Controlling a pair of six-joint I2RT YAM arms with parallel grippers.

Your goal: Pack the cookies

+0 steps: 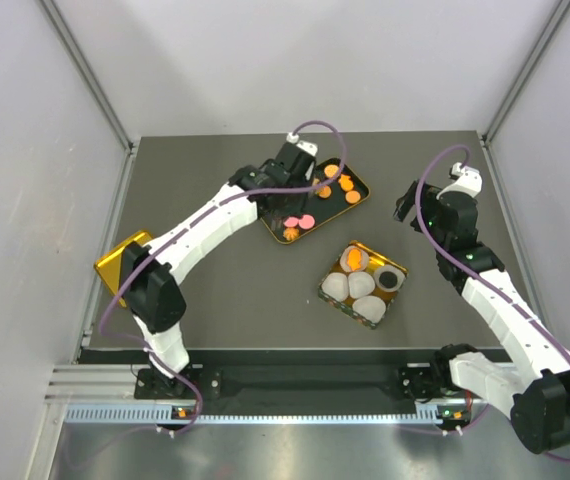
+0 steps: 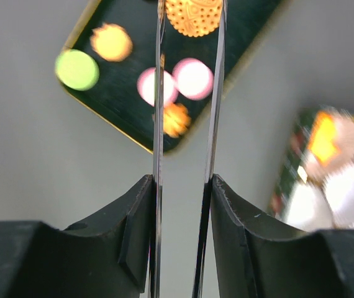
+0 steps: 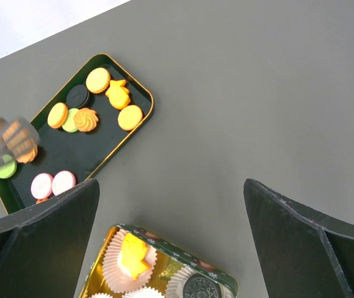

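A black gold-rimmed tray [image 1: 310,208] holds several cookies: orange ones [image 1: 345,184], pink ones [image 1: 299,222] and two green ones [image 2: 77,69]. My left gripper [image 1: 283,195] hovers over the tray's left edge. Its long thin blades are shut on a round orange cookie [image 2: 194,15], also blurred in the right wrist view [image 3: 17,141]. A patterned tin [image 1: 337,266] with white paper cups sits nearer me; one cup holds an orange cookie [image 3: 132,256], another a dark cookie [image 1: 389,278]. My right gripper [image 3: 171,183] is open and empty, above the table right of the tin [image 3: 177,251].
A gold lid [image 1: 120,258] lies at the table's left edge beside the left arm. Grey walls close in the table at the back and both sides. The tray [image 3: 90,149] also carries a dark round cookie [image 3: 77,95].
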